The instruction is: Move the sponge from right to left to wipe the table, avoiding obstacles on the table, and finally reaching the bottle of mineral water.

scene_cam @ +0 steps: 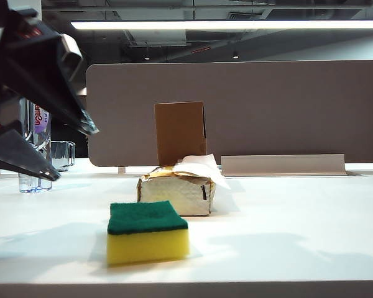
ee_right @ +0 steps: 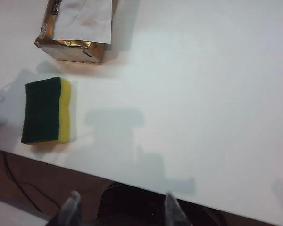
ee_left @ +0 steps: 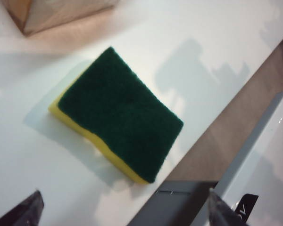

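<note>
The yellow sponge (scene_cam: 147, 231) with its green scouring top lies flat near the front edge of the white table (scene_cam: 298, 236). My left gripper (scene_cam: 73, 154) hangs open in the air up and to the left of it. In the left wrist view the sponge (ee_left: 120, 113) lies ahead of the left gripper (ee_left: 126, 209), whose jaws are wide apart and empty. The right gripper (ee_right: 121, 205) hovers open and empty beyond the table's front edge, with the sponge (ee_right: 47, 110) off to one side. The bottle of mineral water (scene_cam: 40, 133) stands at the far left, partly hidden by my left gripper.
The tissue pack (scene_cam: 177, 194) sits just behind the sponge, and the upright cardboard box (scene_cam: 180, 131) stands behind that. A short glass cup (scene_cam: 63, 155) stands beside the bottle. A beige partition (scene_cam: 286, 105) closes off the back. The tissue pack (ee_right: 78, 33) also shows in the right wrist view.
</note>
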`<state>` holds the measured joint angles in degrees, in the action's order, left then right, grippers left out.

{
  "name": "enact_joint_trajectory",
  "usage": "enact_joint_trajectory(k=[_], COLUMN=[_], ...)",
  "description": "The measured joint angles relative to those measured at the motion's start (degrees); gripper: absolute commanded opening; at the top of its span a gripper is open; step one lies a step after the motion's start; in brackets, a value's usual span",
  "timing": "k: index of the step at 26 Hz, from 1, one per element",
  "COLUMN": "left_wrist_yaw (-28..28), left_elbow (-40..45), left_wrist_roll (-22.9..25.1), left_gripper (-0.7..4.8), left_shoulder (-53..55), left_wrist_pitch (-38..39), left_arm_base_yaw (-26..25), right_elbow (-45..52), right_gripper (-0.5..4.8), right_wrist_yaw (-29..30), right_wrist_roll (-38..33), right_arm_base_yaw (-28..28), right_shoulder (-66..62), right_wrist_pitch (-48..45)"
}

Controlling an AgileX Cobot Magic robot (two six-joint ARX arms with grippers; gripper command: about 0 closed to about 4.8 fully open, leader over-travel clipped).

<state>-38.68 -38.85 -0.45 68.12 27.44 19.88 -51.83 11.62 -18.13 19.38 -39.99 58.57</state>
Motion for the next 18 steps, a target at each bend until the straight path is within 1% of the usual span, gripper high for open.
enact_joint_trajectory(k=[4,10,15,18], left_wrist_yaw=[0.3,0.3,0.4,0.7], left_elbow=[0.0,0.0,0.0,0.0], left_wrist_roll=[-1.8,-2.0,-4.0,-4.3], left_gripper=[4.79,4.79,4.79,4.79], left_shoulder=[4.0,8.8,11.1,12.3], left_wrist_pitch=[-2.9,-5.8,-9.6,-11.3], left_arm_base_yaw=[2.2,5.5,6.4,7.1], right_elbow=[0.0,0.0,0.0,0.0], right_gripper=[2.29,2.29,2.29,2.29], right_wrist_yaw=[0.0,0.0,0.0,0.0], right_wrist_roll=[0.0,0.2,0.2,0.2], right_arm_base_yaw=[0.0,0.0,0.0,0.0], right_shoulder=[0.0,0.0,0.0,0.0], right_wrist_pitch=[0.1,0.1,0.5,0.6])
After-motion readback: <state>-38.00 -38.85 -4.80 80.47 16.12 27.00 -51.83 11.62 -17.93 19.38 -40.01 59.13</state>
